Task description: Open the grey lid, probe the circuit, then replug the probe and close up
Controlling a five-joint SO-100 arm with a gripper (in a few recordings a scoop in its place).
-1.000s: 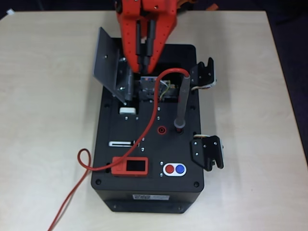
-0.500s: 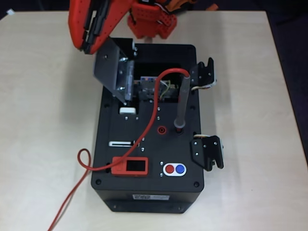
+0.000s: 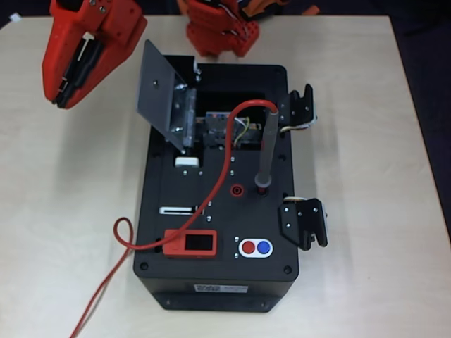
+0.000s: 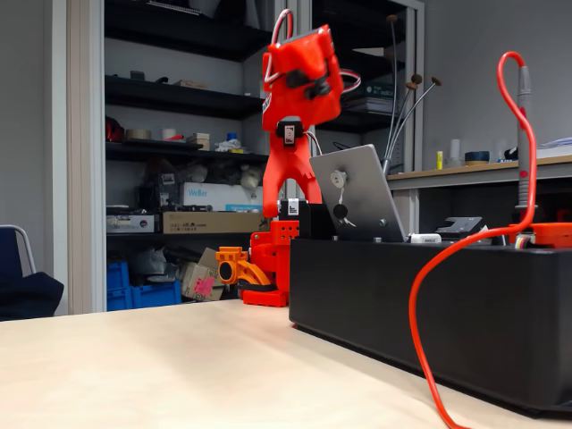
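in the overhead view the gripper (image 3: 60, 95) is hanging left of the black box (image 3: 218, 232), fingers looking pressed together and holding nothing. the grey lid (image 3: 156, 88) is standing open, and its knob is showing in the fixed view (image 4: 359, 204). the probe (image 3: 267, 151) is standing plugged in right of the circuit (image 3: 220, 129), its long axis upright and its tip pointing down.

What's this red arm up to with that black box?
A red robot arm is working on a black box on the table. The grey lid stands open, showing the circuit inside. The gripper hangs off to the left of the box in the overhead view, holding nothing. The probe stands upright, plugged into the box top, its red cable trailing off the front.
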